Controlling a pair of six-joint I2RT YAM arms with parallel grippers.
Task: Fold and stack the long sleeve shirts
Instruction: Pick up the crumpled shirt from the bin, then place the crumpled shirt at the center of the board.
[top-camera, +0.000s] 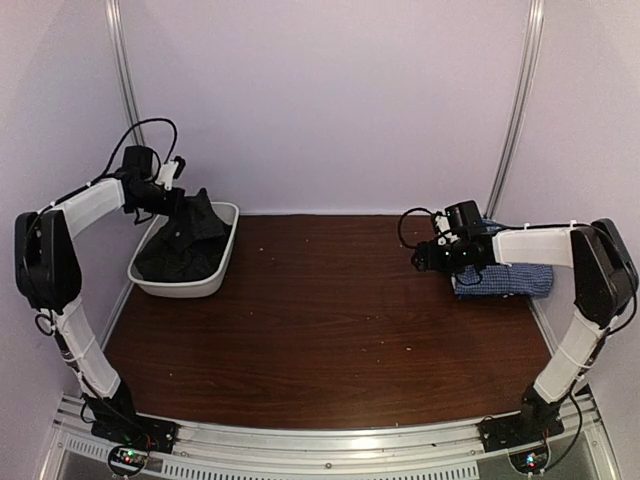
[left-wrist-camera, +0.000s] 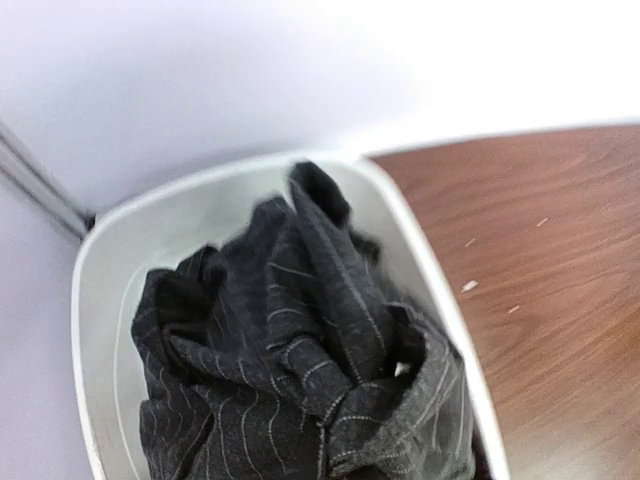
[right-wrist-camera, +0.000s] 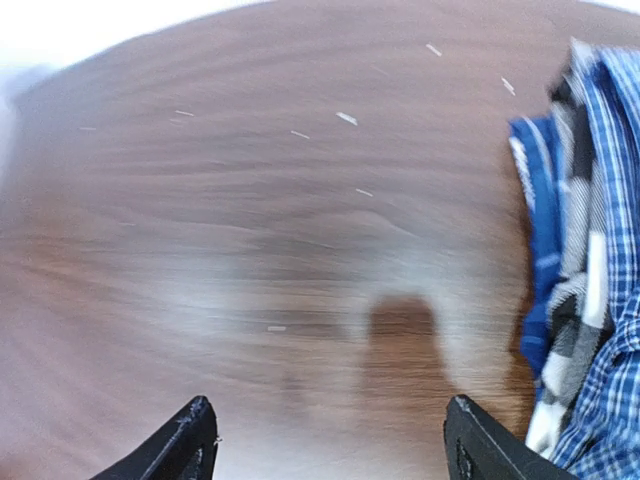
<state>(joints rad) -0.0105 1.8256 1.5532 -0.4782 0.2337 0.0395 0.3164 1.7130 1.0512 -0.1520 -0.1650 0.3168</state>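
The black pinstriped shirt (top-camera: 190, 245) lies bunched in a white tub, with one part pulled up into a peak at my left gripper (top-camera: 183, 203). That gripper is shut on the cloth. In the left wrist view the black shirt (left-wrist-camera: 280, 360) takes up the lower middle and hides the fingers. The blue-and-white checked shirt (top-camera: 510, 280) lies folded at the table's right edge. My right gripper (top-camera: 425, 258) hovers just left of it, open and holding nothing. In the right wrist view the right gripper (right-wrist-camera: 330, 440) is over bare wood, with the checked shirt (right-wrist-camera: 590, 250) at the right.
The white round-cornered rectangular tub (top-camera: 175, 288), whose rim (left-wrist-camera: 90, 300) also shows in the left wrist view, stands at the back left by the wall. The brown wooden tabletop (top-camera: 330, 310) carries a few pale crumbs. Walls close in the back and both sides.
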